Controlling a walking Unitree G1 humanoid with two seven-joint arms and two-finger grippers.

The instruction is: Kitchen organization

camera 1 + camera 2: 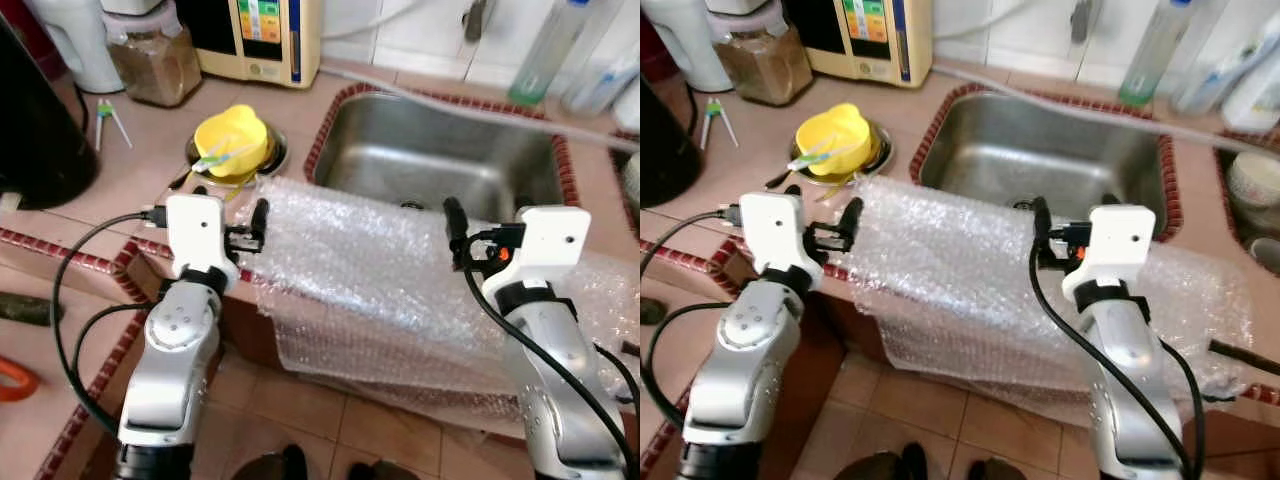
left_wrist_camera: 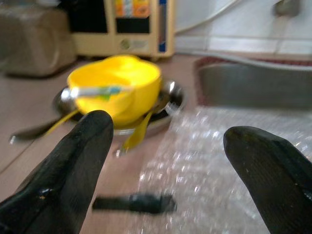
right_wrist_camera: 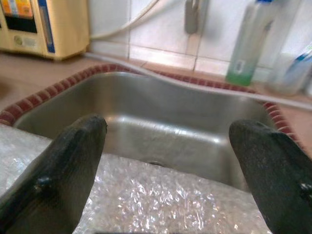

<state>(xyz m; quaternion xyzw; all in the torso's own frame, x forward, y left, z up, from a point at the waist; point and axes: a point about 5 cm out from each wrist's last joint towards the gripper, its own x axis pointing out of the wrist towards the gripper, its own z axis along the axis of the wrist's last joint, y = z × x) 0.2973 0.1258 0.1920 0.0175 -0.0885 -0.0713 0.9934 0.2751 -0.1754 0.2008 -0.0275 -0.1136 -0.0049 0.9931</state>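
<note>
- Two grippers hover over a sheet of bubble wrap (image 1: 380,270) that lies across the front edge of the tiled counter (image 1: 150,120) and hangs down over its face toward the floor.
- From the sheet's middle, the left gripper (image 1: 258,225) sits at about 9 o'clock, at the wrap's left edge; in the left wrist view its black fingers (image 2: 63,170) stand wide apart with nothing between them.
- At about 2 o'clock from the sheet's middle, the right gripper (image 1: 455,230) hangs above the wrap near the sink's front rim; its fingers (image 3: 68,165) are likewise spread wide and grip nothing.
- Beyond the wrap at 12 o'clock lies the steel sink (image 1: 440,150), with a red tile border around it.
- At 10 o'clock from the sheet a yellow bowl (image 1: 232,140) rests in a metal dish (image 1: 272,152), just beside the wrap's far left corner, with utensils lying across and under it.
- Farther back at 11 o'clock stands a cream appliance (image 1: 262,38), with a jar (image 1: 155,60) of brown contents to its left.
- A clear bottle (image 1: 545,50) stands behind the sink at 1 o'clock.
</note>
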